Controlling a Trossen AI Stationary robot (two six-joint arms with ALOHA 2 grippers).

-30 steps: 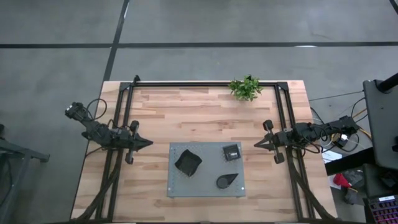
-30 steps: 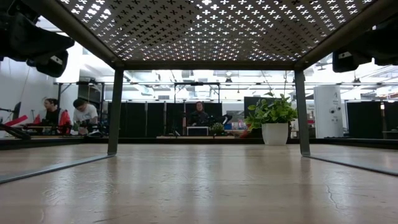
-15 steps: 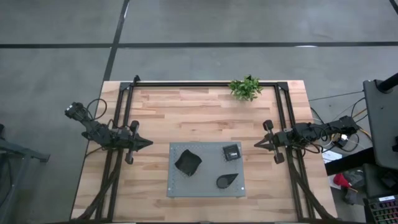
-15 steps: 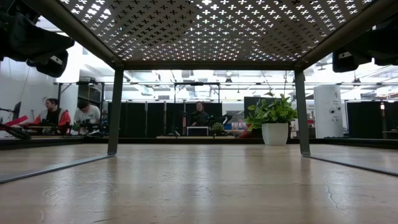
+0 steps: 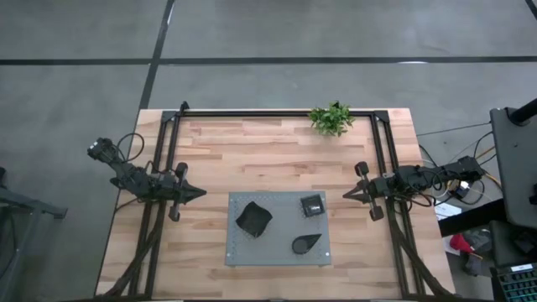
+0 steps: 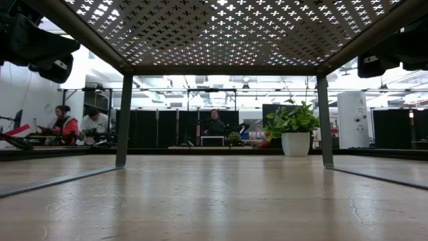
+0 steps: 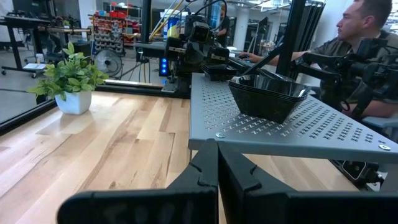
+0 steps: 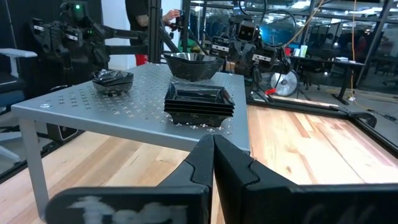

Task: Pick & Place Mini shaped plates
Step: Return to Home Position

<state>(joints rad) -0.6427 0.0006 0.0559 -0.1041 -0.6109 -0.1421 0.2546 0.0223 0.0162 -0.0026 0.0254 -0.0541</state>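
Three stacks of black mini plates rest on a raised grey perforated stand point(image 5: 239, 252): larger squarish ones point(image 5: 253, 219) point(image 7: 268, 95), small squares point(image 5: 312, 205) point(image 8: 199, 101), and teardrop ones point(image 5: 306, 244) point(image 8: 112, 81). My left gripper point(image 5: 200, 192) point(image 7: 217, 163) hovers shut off the stand's left side, pointing at it. My right gripper point(image 5: 346, 195) point(image 8: 213, 155) hovers shut off the stand's right side, facing it. Neither touches anything.
A small potted green plant point(image 5: 331, 118) stands near the table's far edge. A black frame point(image 5: 277, 112) runs along the far edge and both sides. Bare wood point(image 5: 252, 159) lies between the stand and the far edge. People sit beyond the table point(image 6: 73, 124).
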